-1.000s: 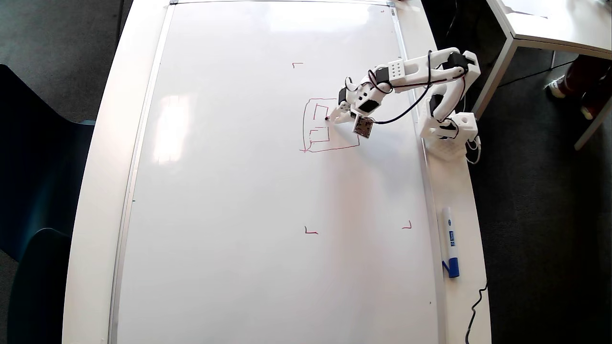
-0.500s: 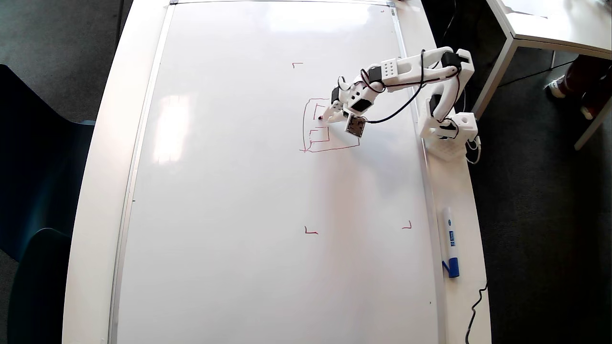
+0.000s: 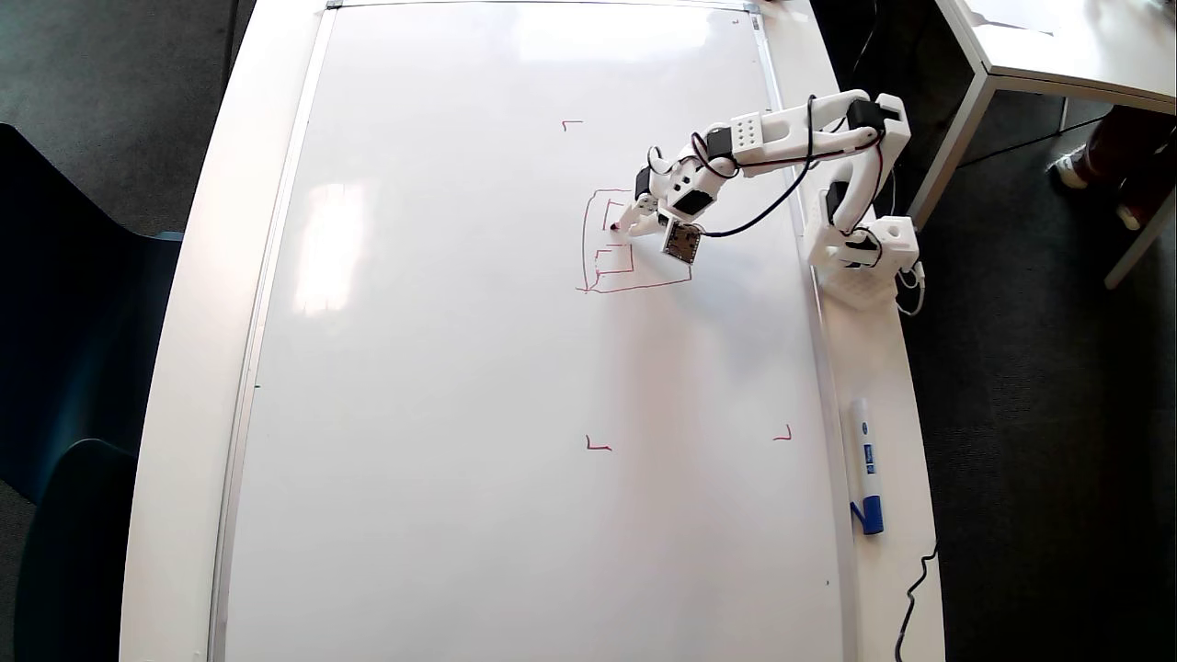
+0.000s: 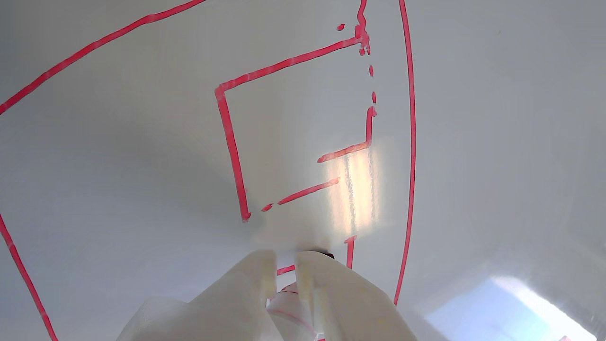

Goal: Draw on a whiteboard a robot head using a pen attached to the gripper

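The whiteboard (image 3: 460,368) fills most of the overhead view and the whole background of the wrist view (image 4: 118,166). The robot head (image 3: 588,241) is a red outline at the upper right, with smaller red squares inside it (image 4: 227,132). My gripper (image 3: 629,221) reaches over that outline from the right, shut on the pen (image 4: 287,297). The pen's red tip (image 3: 614,226) rests on the board inside the outline. In the wrist view my gripper (image 4: 284,260) enters from the bottom. Its white fingers (image 4: 326,289) hide most of the pen.
The arm's base (image 3: 864,253) stands on the white table at the board's right edge. A white marker with a blue cap (image 3: 864,464) lies further down that edge, above a black cable (image 3: 910,598). Small red corner marks (image 3: 598,446) sit on the board. Another table (image 3: 1057,46) is at upper right.
The gripper and pen tip slid a little to the left inside the outline a second ago. They have hardly moved in the last half second.
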Controlling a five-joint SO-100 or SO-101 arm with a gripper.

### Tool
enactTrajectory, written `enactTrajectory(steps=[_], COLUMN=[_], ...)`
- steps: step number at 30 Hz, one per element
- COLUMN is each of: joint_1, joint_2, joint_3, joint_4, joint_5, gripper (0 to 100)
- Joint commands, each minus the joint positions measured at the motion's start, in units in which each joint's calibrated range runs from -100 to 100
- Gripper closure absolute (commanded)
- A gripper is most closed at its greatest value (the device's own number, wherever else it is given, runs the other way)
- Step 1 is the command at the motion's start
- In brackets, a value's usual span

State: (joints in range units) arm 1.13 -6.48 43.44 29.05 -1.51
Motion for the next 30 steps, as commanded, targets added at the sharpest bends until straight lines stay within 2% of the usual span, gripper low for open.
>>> enactTrajectory(steps=[1, 12, 30], joint_1=[0.08, -0.43, -5.22], joint_2=[-2.7, -18.13, -14.86], joint_3=[-1.46, 11.44, 11.71], joint_4=[0.57, 7.35, 6.48], joint_5=[-0.21, -0.32, -1.66], gripper=[99, 99, 99])
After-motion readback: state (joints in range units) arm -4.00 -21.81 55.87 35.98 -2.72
